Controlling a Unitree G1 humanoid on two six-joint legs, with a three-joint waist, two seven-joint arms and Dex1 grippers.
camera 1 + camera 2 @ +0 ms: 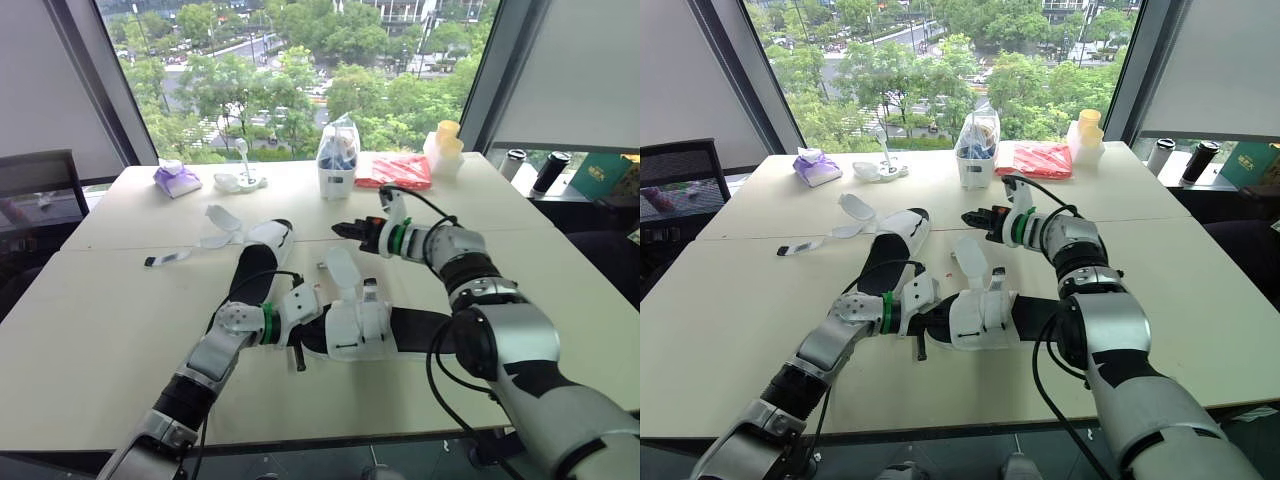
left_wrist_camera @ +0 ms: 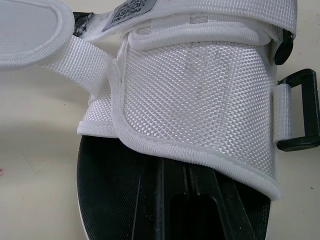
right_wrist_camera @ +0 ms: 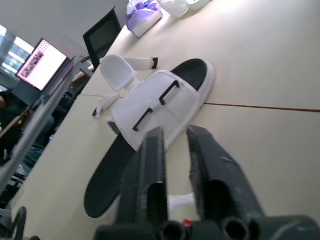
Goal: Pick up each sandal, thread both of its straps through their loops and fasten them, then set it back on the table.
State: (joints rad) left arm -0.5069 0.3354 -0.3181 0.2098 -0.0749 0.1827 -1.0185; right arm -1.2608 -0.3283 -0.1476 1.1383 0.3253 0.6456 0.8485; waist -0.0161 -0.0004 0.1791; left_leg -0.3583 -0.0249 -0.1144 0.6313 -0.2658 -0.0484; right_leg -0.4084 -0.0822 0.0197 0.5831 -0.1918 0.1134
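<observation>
The near sandal (image 1: 362, 325), black-soled with a white woven upper (image 2: 200, 100), lies at the table's front centre with one strap flap standing up. A black loop (image 2: 300, 110) hangs at the side of its upper. My left gripper (image 1: 303, 335) is shut on the end of its sole, one finger (image 2: 185, 200) lying on the insole under the upper. The second sandal (image 1: 265, 245) lies farther back on the left with its straps loose (image 3: 160, 100). My right gripper (image 1: 338, 230) hovers above the table behind the near sandal, pointing at the second one, its fingers a narrow gap apart and holding nothing.
A clear container (image 1: 338, 160), a red packet (image 1: 395, 172), a purple pouch (image 1: 176, 180), a white holder (image 1: 243, 180) and yellow cups (image 1: 447, 145) line the far edge by the window. A loose white strap (image 1: 170, 258) trails left of the second sandal. A chair (image 1: 40, 185) stands far left.
</observation>
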